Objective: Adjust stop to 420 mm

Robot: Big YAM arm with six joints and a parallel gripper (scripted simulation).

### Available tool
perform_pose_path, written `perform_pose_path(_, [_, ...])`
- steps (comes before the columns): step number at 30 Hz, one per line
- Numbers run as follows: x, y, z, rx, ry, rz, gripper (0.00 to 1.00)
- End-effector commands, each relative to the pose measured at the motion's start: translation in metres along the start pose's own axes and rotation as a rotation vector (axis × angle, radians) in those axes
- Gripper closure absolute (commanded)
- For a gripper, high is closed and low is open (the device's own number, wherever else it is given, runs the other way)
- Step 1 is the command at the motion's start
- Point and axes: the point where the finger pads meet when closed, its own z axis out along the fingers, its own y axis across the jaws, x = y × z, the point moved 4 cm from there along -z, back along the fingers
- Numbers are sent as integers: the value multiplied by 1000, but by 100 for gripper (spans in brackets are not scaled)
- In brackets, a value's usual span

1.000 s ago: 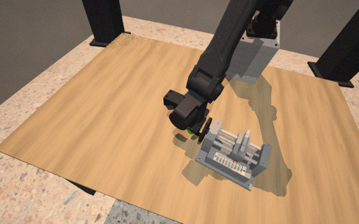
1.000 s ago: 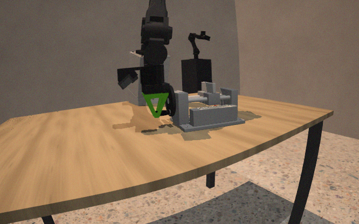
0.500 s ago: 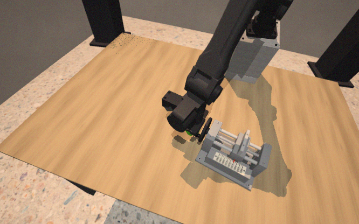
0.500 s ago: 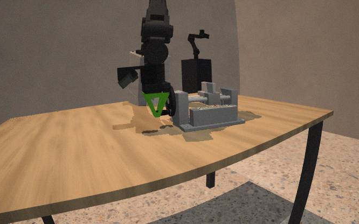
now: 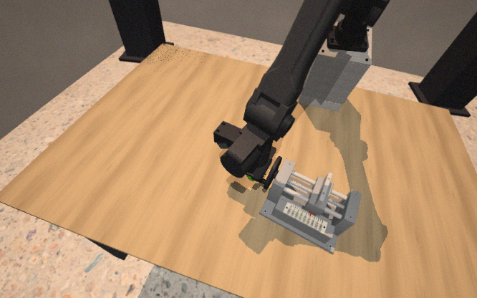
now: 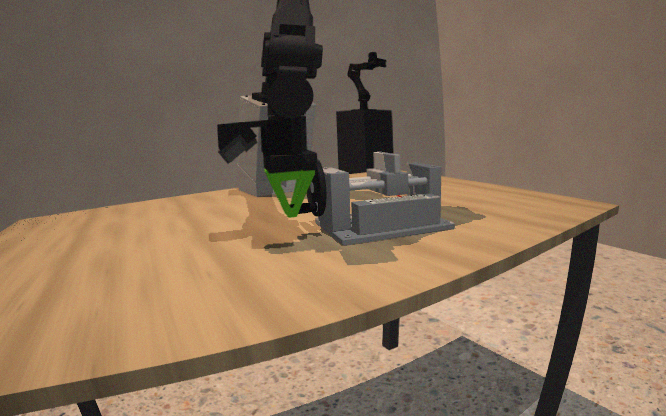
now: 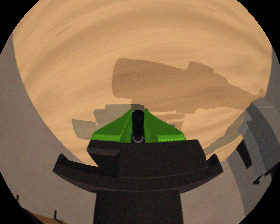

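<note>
- Your gripper has its jaws narrowed onto the crank knob of the handwheel.
- The stop fixture sits on the table toward its right edge; your handwheel faces left.

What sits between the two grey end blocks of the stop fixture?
In the top view, pale guide rods span the end blocks, carrying the grey stop carriage about midway. The gripper grips the handwheel's handle outside them.

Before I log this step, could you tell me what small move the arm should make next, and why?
Probably keep turning the handwheel: the hand is shut on its crank handle. Whether the red pointer on the scale marks 420 is too small to read.
</note>
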Motion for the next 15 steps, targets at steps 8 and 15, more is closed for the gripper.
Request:
perform_pose_path(8, [7, 50, -41, -102, -9, -10, 94])
perform_pose_path(15, [7, 55, -48, -103, -9, -10, 94])
